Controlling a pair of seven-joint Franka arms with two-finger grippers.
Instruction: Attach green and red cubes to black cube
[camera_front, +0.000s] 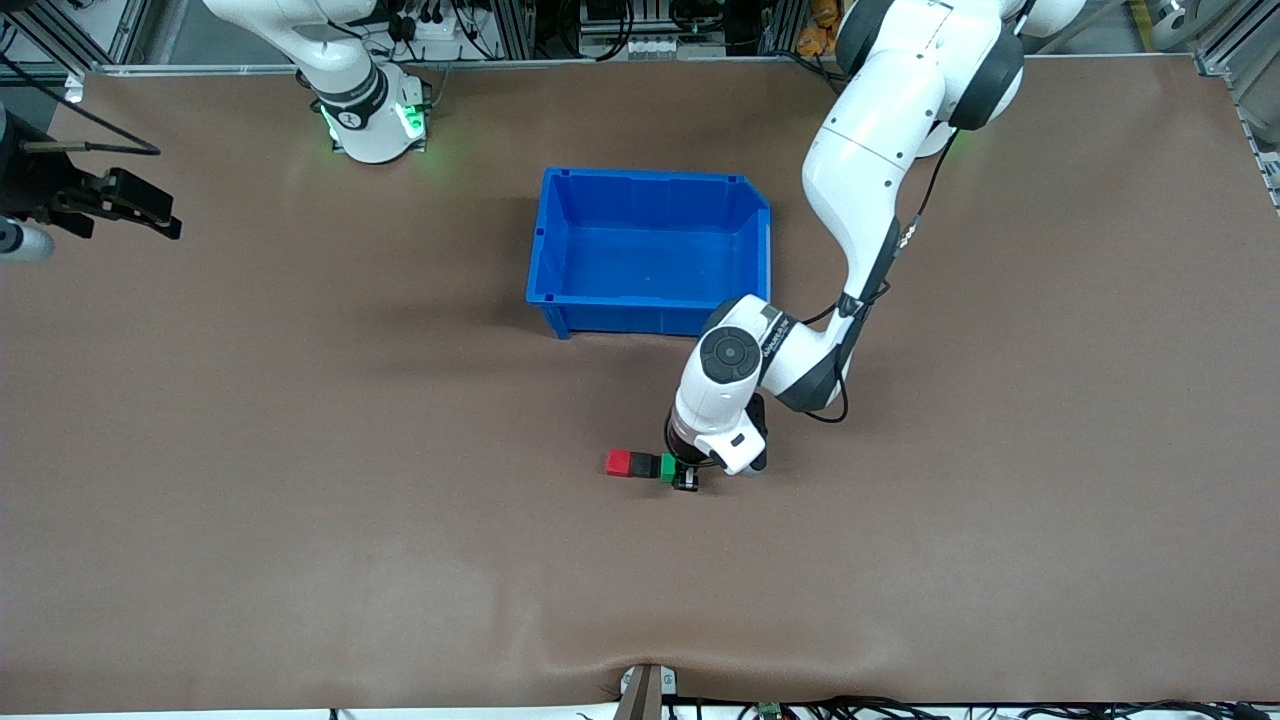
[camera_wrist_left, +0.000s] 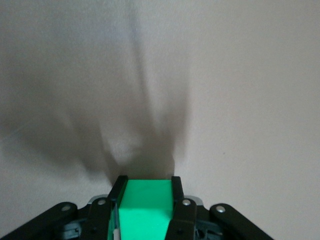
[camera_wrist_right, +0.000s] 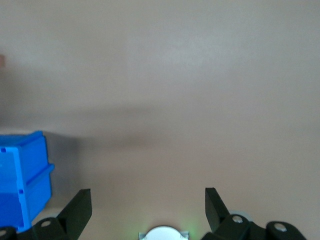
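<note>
Half-hidden green cube (camera_front: 668, 468) clamped in left tool (camera_front: 684, 478), right tool (camera_wrist_right: 148, 207) apart.

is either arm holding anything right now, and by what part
The left tool is shut on the green cube, its fingers pressing two opposite side faces. The right tool waits open, holding nothing.
</note>
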